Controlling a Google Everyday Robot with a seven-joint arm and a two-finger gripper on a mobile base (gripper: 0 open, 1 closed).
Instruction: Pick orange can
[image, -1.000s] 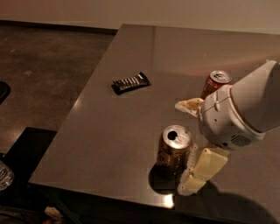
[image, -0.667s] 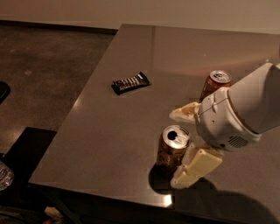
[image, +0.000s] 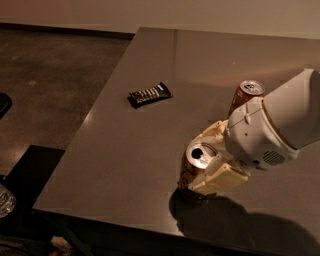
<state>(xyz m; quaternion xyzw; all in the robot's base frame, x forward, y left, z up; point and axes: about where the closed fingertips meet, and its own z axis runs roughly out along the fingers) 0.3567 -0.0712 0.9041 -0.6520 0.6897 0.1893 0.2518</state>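
The orange can (image: 199, 155), golden orange-brown with a silver top, stands near the table's front edge. My gripper (image: 196, 166) reaches in from the right, with one cream finger (image: 212, 134) behind the can and the other (image: 216, 179) in front of it. Both fingers are closing around the can, but the gripper is not yet shut on it. The can still rests on the table. Most of its body is hidden by the fingers.
A redder orange can (image: 244, 96) stands just behind the gripper's white wrist (image: 272, 127). A dark wrapped snack bar (image: 149, 94) lies at the table's left middle. The grey table (image: 110, 165) ends close in front of the can; dark floor lies to the left.
The gripper has hardly moved, and its fingers have drawn together from a wide gap to a narrower one around the can. The can has stayed in place.
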